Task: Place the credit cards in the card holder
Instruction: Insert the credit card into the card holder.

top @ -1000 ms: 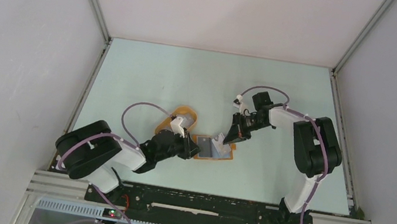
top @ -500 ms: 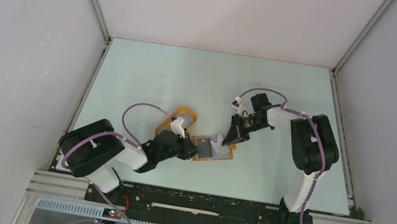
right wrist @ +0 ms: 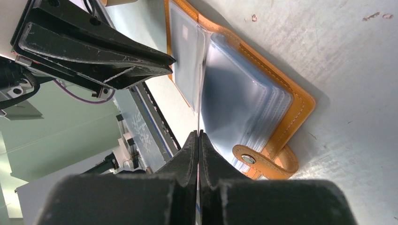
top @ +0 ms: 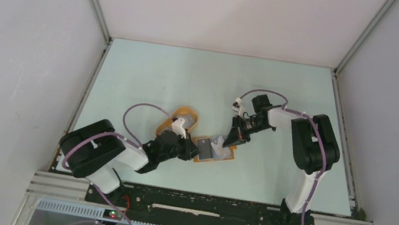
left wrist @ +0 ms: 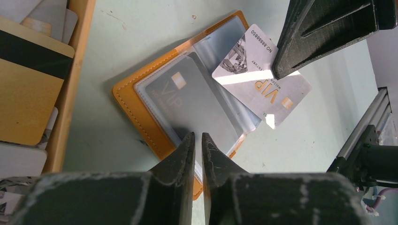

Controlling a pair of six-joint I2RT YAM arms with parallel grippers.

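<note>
We note right fingers [right wrist: 187, 161] clamped on a credit card [left wrist: 253, 79] aimed at the open card holder [left wrist: 136, 112], which near-shut left fingers [left wrist: 180, 157] steady; pinching or pressing, unclear.

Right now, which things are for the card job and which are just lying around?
For the job: card holder, VIP card in the right gripper, sleeved card, left gripper pinching the holder.
Also for the job: orange tray, gold card in it. Lying about: nothing.
</note>
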